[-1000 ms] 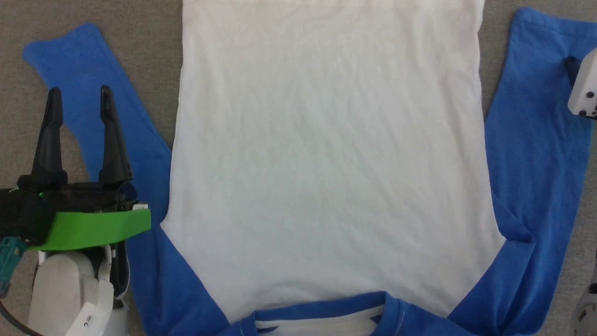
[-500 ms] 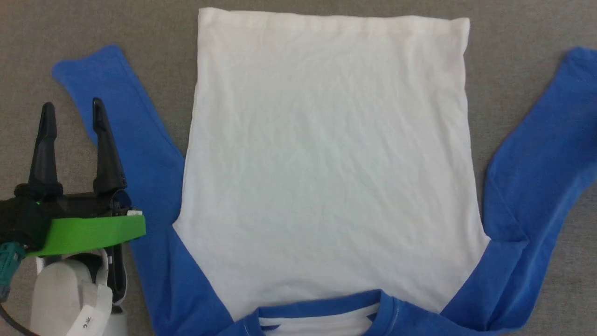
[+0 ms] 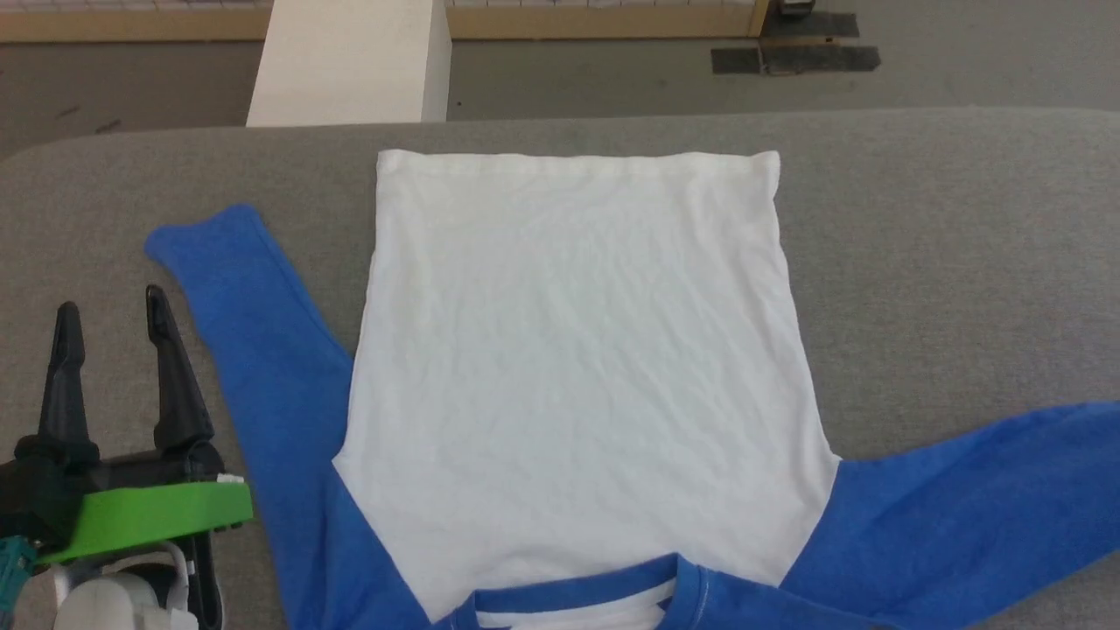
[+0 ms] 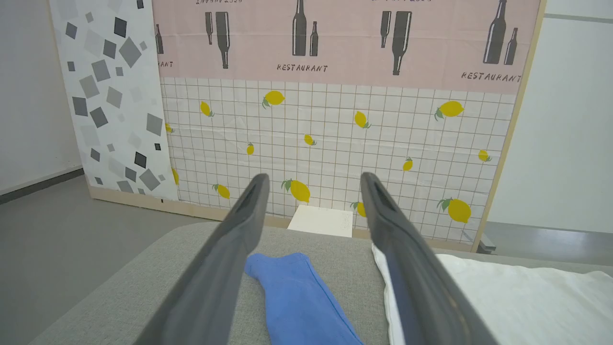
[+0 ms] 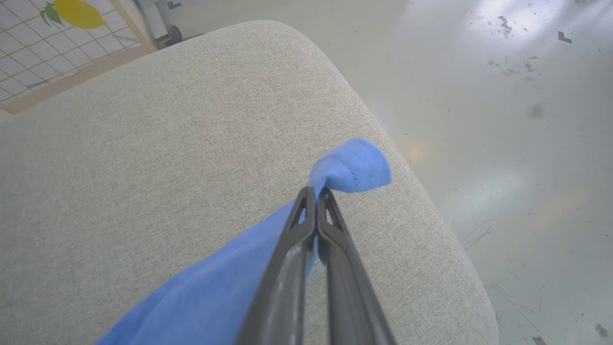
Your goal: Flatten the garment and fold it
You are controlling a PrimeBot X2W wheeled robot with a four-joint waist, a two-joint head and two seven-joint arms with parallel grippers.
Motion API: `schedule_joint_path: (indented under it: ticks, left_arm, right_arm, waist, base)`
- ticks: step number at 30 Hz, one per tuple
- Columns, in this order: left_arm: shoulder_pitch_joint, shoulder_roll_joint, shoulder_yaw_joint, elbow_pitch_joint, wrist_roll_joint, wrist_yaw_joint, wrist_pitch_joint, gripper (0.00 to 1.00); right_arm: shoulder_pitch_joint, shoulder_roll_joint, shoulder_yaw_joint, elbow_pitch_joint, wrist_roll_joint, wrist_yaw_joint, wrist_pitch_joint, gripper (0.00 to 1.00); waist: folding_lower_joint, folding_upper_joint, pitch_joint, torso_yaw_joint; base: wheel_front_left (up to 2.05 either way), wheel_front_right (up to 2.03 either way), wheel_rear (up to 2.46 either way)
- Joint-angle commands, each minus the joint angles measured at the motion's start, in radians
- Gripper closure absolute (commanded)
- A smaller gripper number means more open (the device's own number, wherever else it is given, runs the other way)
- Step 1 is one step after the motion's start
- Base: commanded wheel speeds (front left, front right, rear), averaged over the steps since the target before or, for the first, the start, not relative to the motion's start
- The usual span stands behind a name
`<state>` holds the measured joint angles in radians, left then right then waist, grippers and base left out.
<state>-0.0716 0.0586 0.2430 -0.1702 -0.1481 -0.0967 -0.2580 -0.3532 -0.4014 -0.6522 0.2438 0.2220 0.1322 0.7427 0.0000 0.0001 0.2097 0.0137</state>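
The garment (image 3: pixel 577 350) lies flat on the grey table, its white body plain side up and the blue neckband (image 3: pixel 577 591) at the near edge. Its left sleeve (image 3: pixel 254 324) runs diagonally away from me. Beside that sleeve my left gripper (image 3: pixel 111 302) hovers open and holds nothing; in the left wrist view the cuff (image 4: pixel 287 282) lies between the spread fingers of the gripper (image 4: pixel 313 176). The right sleeve (image 3: pixel 962 507) stretches out to the right. My right gripper (image 5: pixel 316 191) is shut on that sleeve just behind its cuff (image 5: pixel 352 167), close to the table's rounded corner.
The grey padded table (image 3: pixel 919 262) has a rounded edge, with bare floor (image 5: pixel 503 120) just beyond the right cuff. A white block (image 3: pixel 350 61) stands behind the far edge. A lemon-patterned backdrop (image 4: pixel 335 134) is further back.
The camera has tilted up, so the whole scene has shifted down. The right sleeve has swung from alongside the body out to the right. The left gripper stays open beside the left sleeve.
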Motion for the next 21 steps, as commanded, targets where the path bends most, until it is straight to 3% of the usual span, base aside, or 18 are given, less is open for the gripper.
schedule_joint_path:
  ticks: [1, 8, 12, 17, 21]
  left_arm:
    - [0.015, -0.006, 0.004, -0.003, 0.000, 0.006, -0.004, 0.00]
    - [0.054, -0.008, 0.006, -0.008, -0.007, 0.023, -0.004, 0.00]
    - [0.072, -0.008, 0.002, -0.008, -0.011, 0.031, -0.004, 0.00]
    - [0.090, -0.008, -0.008, -0.011, -0.012, 0.042, -0.004, 0.00]
    - [0.091, -0.008, -0.022, -0.009, -0.012, 0.042, -0.004, 0.00]
  right_arm:
    - [0.019, 0.004, 0.006, -0.012, 0.014, -0.002, -0.007, 1.00]
    - [0.083, 0.022, 0.059, -0.177, 0.027, -0.002, 0.029, 1.00]
    - [0.106, 0.003, 0.149, -0.323, 0.084, -0.002, 0.073, 1.00]
    - [0.092, 0.031, 0.318, -0.503, 0.189, -0.002, 0.156, 1.00]
    - [0.061, 0.074, 0.493, -0.555, 0.209, -0.002, 0.176, 1.00]
  waist:
    - [0.0000, -0.0001, -0.056, -0.031]
    - [0.0000, -0.0001, -0.118, -0.033]
    - [0.0000, -0.0001, -0.147, -0.030]
    - [0.0000, -0.0001, -0.167, -0.024]
    - [0.0000, -0.0001, -0.163, -0.015]
  base:
    - [0.00, 0.00, 0.00]
    - [0.00, 0.00, 0.00]
    - [0.00, 0.00, 0.00]
    - [0.00, 0.00, 0.00]
    - [0.00, 0.00, 0.00]
